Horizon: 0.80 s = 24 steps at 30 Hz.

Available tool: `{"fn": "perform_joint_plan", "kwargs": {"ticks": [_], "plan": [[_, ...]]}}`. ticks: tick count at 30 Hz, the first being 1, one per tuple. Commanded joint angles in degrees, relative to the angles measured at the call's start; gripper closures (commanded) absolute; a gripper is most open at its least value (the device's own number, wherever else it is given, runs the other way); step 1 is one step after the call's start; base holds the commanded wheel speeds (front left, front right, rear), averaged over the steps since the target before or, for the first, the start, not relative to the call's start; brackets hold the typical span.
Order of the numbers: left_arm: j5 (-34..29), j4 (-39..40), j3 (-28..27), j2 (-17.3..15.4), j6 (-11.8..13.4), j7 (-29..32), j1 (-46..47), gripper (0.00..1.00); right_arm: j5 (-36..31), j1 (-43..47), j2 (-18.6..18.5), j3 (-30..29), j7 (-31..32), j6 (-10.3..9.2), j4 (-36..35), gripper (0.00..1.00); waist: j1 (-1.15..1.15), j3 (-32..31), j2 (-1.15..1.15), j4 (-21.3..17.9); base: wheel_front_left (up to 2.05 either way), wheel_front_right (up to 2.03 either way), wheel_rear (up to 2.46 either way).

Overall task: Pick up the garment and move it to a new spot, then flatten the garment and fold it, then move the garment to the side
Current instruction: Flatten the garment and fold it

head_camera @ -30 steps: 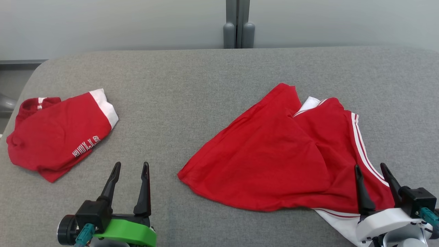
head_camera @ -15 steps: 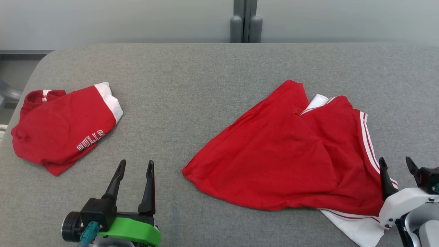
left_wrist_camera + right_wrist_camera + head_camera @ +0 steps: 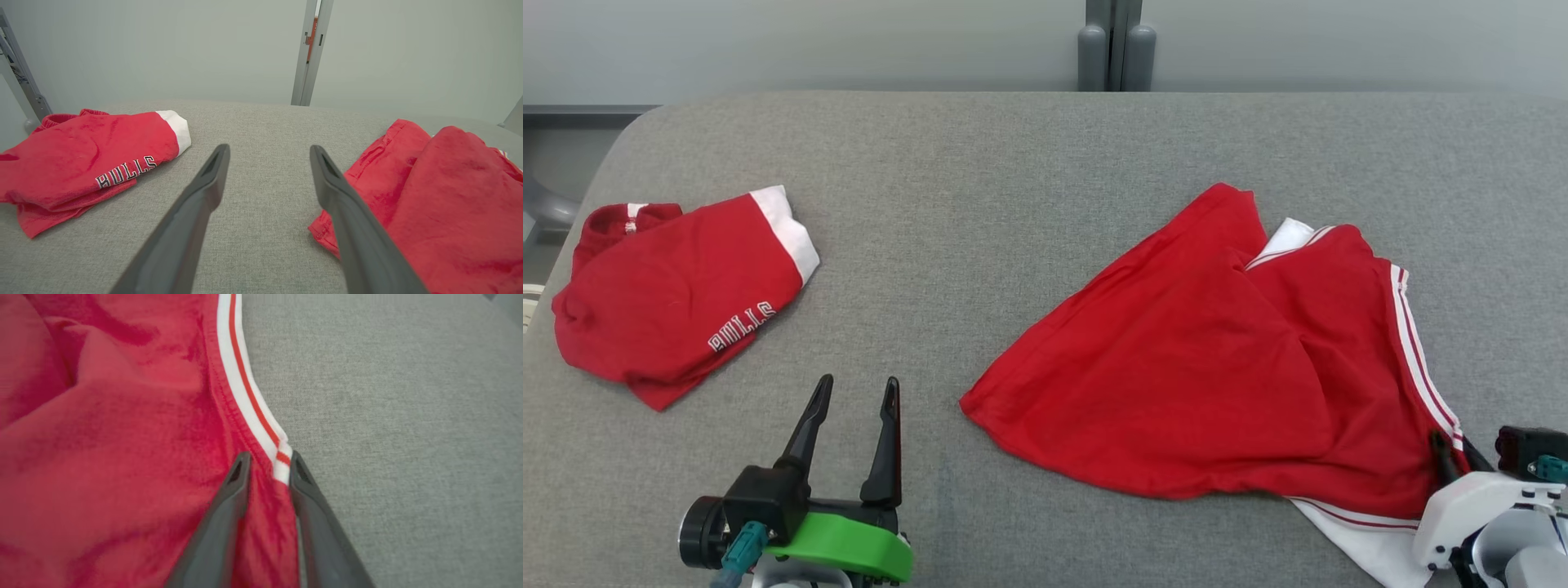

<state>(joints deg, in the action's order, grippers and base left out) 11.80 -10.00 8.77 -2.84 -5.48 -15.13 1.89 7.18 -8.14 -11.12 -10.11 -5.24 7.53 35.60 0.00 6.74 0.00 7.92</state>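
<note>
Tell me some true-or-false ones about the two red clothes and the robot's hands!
1. The left hand is open and holds nothing. True.
2. The right hand pinches the spread-out garment at its white-striped edge. True.
3. The folded garment has LAKERS written on it. False: it reads BULLS.
4. The two garments lie touching each other. False: they are apart, with bare grey surface between them.
5. The left hand rests on the folded garment. False: it is over the grey surface, between the two garments.
</note>
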Motion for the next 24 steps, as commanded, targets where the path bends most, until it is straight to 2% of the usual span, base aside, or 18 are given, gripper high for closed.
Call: {"fn": "perform_joint_plan", "kwargs": {"ticks": [1,8,13,14,15,16,20,24], "plan": [[0.23,-0.14,-0.07,-0.10,0.24,-0.02,0.97,0.00,0.32,-1.37,-0.73,0.42,-0.90,-0.08,0.08,1.00,0.00,-0.03,0.00,0.23,0.00,0.00,0.00],[0.60,-0.15,0.35,-0.10,0.36,-0.02,1.08,0.00,-0.13,-9.99,-3.24,2.46,-3.98,-0.08,-0.49,1.00,0.00,0.22,0.00,1.07,0.00,0.00,0.00],[0.85,-0.20,0.65,-0.10,0.49,-0.02,1.32,0.00,-1.07,-15.24,-3.98,3.31,-3.03,-0.08,3.92,1.00,0.00,0.45,0.00,1.76,0.00,0.00,0.00],[0.76,-0.24,0.68,-0.10,0.50,-0.02,1.35,0.00,-1.44,-16.14,-4.20,3.51,-3.23,-0.08,5.02,0.64,0.00,0.42,0.00,1.87,0.00,0.00,0.00],[0.69,-0.30,0.75,-0.10,0.52,-0.02,1.36,0.00,-1.66,-16.70,-4.35,3.73,-3.61,-0.08,5.94,0.07,0.00,0.35,0.00,1.93,0.00,0.00,0.00],[0.76,-0.35,0.75,-0.10,0.56,-0.02,1.35,0.00,-1.66,-17.20,-4.33,3.81,-4.52,-0.08,6.75,0.00,0.00,0.19,0.00,1.96,0.00,0.00,0.00],[0.68,-0.41,0.07,-0.10,0.73,-0.02,0.53,0.00,-1.36,-17.73,-3.82,3.72,-7.95,-0.08,7.85,0.00,0.00,-0.72,0.00,1.28,0.00,0.00,0.00],[0.03,-0.43,-0.85,-0.10,0.79,-0.02,-0.39,0.00,-1.01,-16.13,-3.22,4.45,-9.75,-0.08,4.60,0.00,0.00,-1.87,0.00,-0.02,0.00,0.00,0.00]]}}
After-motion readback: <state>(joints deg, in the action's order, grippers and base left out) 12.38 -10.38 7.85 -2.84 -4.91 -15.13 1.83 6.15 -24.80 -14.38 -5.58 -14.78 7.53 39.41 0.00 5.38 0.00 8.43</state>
